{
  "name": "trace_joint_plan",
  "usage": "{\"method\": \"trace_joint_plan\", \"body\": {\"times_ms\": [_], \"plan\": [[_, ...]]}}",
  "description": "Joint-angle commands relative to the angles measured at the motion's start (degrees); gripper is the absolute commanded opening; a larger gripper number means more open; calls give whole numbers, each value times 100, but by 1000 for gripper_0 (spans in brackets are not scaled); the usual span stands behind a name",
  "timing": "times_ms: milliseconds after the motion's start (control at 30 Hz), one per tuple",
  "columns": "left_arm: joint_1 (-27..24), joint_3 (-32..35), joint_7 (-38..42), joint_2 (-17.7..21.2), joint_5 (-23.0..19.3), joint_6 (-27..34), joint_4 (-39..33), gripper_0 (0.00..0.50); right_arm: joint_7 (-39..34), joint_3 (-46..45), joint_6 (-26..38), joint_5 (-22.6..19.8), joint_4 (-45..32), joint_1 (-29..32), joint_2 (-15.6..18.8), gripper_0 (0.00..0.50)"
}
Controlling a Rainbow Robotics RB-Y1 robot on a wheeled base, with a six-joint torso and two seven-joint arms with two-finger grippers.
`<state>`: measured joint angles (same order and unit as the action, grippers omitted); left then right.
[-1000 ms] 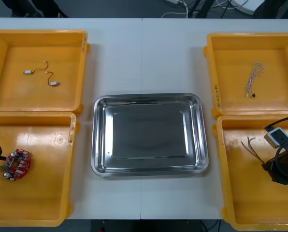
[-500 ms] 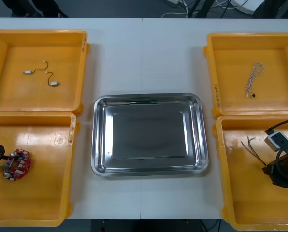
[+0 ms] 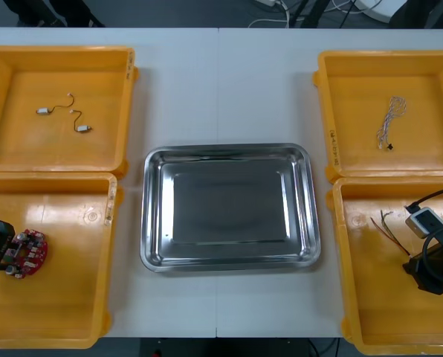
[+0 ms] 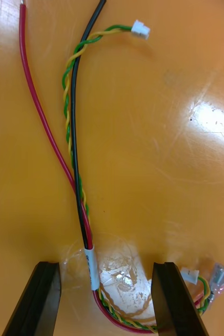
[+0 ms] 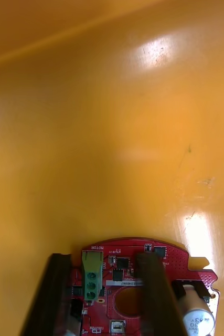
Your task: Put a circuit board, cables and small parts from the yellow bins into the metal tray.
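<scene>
A light tabletop (image 3: pixel 221 89) holds everything. Four yellow bins sit on it, two on the left side and two on the right side. A metal tray (image 3: pixel 153 216) lies between them, bare and shiny inside.

The far left bin (image 3: pixel 58 50) holds two separate small parts, each with a short thin wire. The far right bin (image 3: pixel 389 54) holds a twisted blue and white cable (image 3: pixel 390 119).

The round red circuit board (image 3: pixel 30 251) lies flat in the near left bin (image 3: pixel 110 216), close to its left wall. The left pincer (image 5: pixel 105 296) is right there, at the left edge of the board. Its two black fingers (image 5: pixel 56 294) are spread apart and stand over the board. A green block (image 5: pixel 92 275) on the board sits between them.

The near right bin (image 3: pixel 339 245) holds a bunch of cables (image 4: pixel 83 210). There is a red one, a black one, and a yellow and green twisted one, tied together with a white band (image 4: pixel 91 265). The right pincer (image 4: pixel 106 299) is low in this bin, toward its right side. Its fingers are spread wide, one on each side of the white band. A small white plug (image 4: pixel 140 30) ends the twisted cable, well away from the fingers.
</scene>
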<state>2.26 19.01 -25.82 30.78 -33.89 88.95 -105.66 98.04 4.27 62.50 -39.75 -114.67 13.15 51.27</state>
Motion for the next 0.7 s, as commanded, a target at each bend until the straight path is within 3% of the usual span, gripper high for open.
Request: {"method": "trace_joint_plan", "body": {"times_ms": [33,67,100,133,467,700], "plan": [[179,-3,-239,-81,67,-54,-148,46,119,74,-80,73,-29,117,-73,500],[179,-3,-239,-81,67,-54,-148,46,119,74,-80,73,-29,117,-73,500],[179,-3,-239,-81,84,-54,-139,8,110,74,-80,73,-29,126,-100,500],[179,-3,-239,-81,84,-54,-139,0,110,74,-80,73,-20,117,-126,500],[187,6,-239,-81,137,-45,-174,0,101,74,-80,99,-20,73,-337,500],[222,340,-221,60,75,491,-842,0,145,83,-238,152,208,65,-460,500]]}}
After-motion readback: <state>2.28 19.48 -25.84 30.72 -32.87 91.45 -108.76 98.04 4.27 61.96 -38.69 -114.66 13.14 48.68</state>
